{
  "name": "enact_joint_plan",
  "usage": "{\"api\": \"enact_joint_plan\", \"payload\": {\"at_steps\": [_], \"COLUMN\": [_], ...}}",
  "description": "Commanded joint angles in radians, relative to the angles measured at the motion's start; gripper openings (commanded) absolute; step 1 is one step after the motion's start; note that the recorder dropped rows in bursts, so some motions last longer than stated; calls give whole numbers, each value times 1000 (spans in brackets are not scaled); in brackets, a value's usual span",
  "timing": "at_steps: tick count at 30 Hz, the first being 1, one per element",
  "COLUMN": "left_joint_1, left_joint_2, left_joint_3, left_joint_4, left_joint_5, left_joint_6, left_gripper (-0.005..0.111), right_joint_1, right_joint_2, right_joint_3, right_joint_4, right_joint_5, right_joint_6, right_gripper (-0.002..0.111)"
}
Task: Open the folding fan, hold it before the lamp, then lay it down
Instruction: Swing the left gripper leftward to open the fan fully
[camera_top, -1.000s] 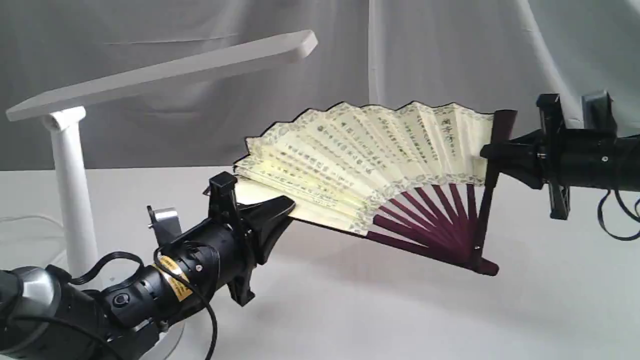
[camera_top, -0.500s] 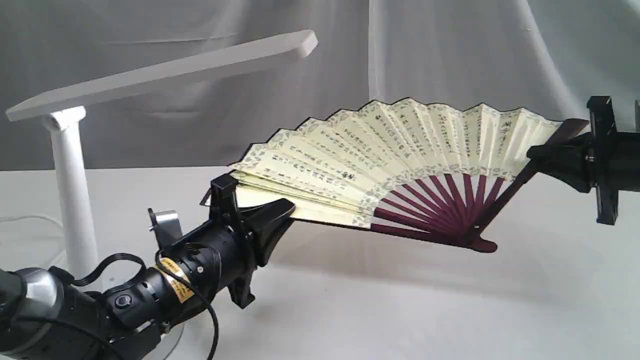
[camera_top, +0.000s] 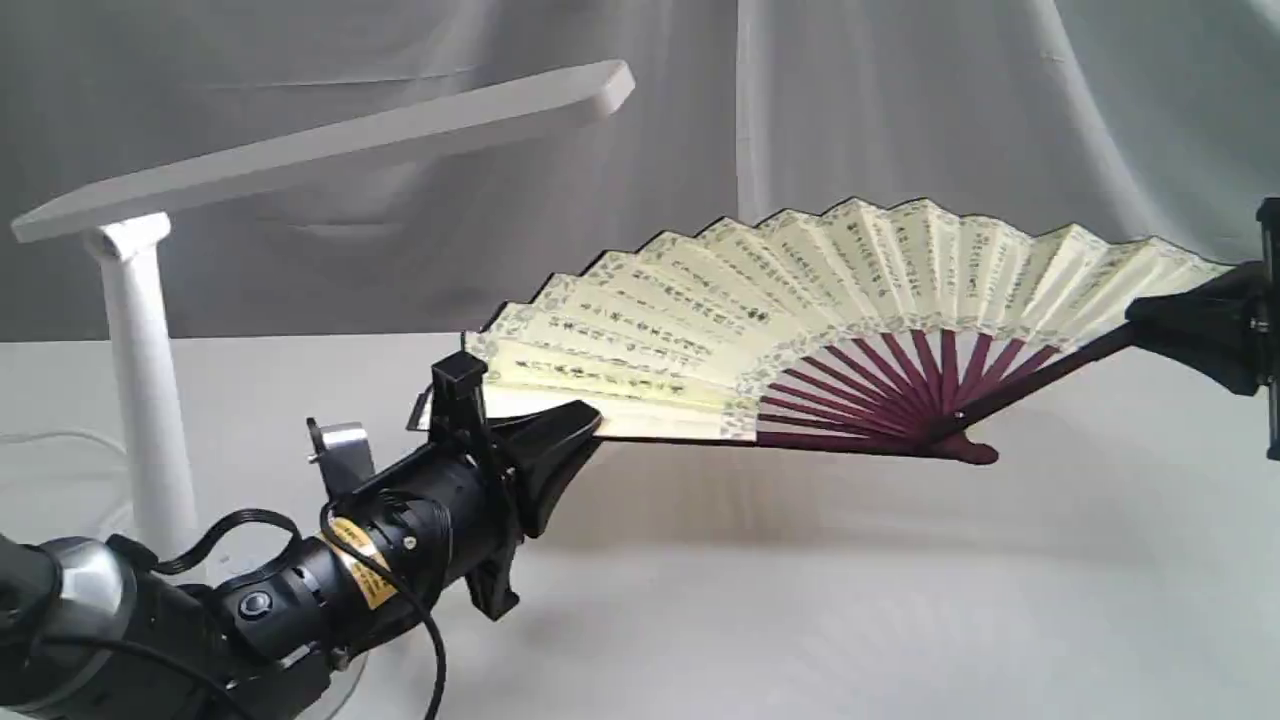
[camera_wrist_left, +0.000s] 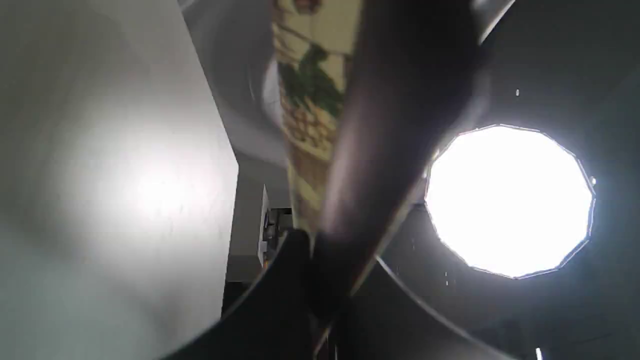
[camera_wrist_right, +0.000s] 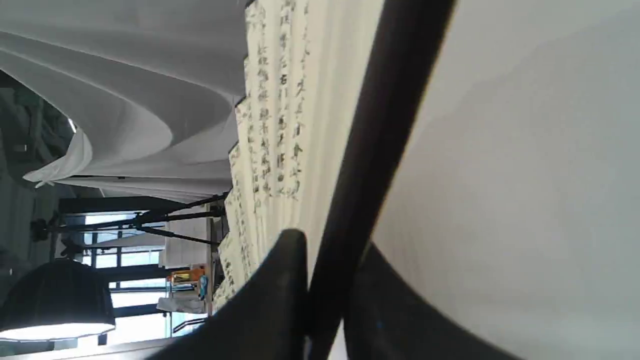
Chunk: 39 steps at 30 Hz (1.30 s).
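Observation:
The folding fan (camera_top: 800, 300) is spread wide in the air, cream pleats with black script above dark maroon ribs that meet at its pivot (camera_top: 960, 440). My left gripper (camera_top: 585, 425) is shut on the fan's left guard, seen close up as a dark blurred bar (camera_wrist_left: 370, 165). At the right edge my right gripper (camera_top: 1150, 325) is shut on the other guard (camera_wrist_right: 370, 165), with the pleats (camera_wrist_right: 280, 125) beside it. The white lamp (camera_top: 140, 380) stands at the far left, its flat bar head (camera_top: 330, 145) reaching over towards the fan.
White cloth drapes hang behind the white table (camera_top: 800, 620). The lamp's base is hidden behind my left arm (camera_top: 250, 610). A bright studio light (camera_wrist_left: 510, 200) shows in the left wrist view, and a softbox (camera_wrist_right: 55, 305) in the right wrist view.
My right gripper has pulled its guard to the right, spreading the fan from a half-open to a wide-open arc. The left gripper has stayed in place, still holding its guard.

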Motion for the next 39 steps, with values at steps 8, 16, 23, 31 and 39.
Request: {"api": "enact_joint_plan", "payload": {"at_steps": [8,16,23,31,39], "left_joint_1": [18,4,-34,-34,-34], "left_joint_2": [-10,-32,-82,-184,-283], "left_joint_3": [-3,5,59,164,232], "left_joint_4": [-117,-94,-121,-140,-104], "left_joint_5": [-39,-39,-39,-39,-39], "left_joint_6": [-5,22,69,111,125], "left_gripper": [0,0,0,0,0], "right_joint_1": [-57,-57,-57,-25,84], "right_joint_2": [-12,-12,-12,-12,-19], "right_joint_3": [-2,-2,-2,-2,-2], "right_joint_4": [-107,-97,-85,-85,-85], "right_joint_5": [-57,-18,49,70,70], "right_joint_6": [-49,-46,-46,-43,-29], "right_gripper": [0,0,0,0,0]}}
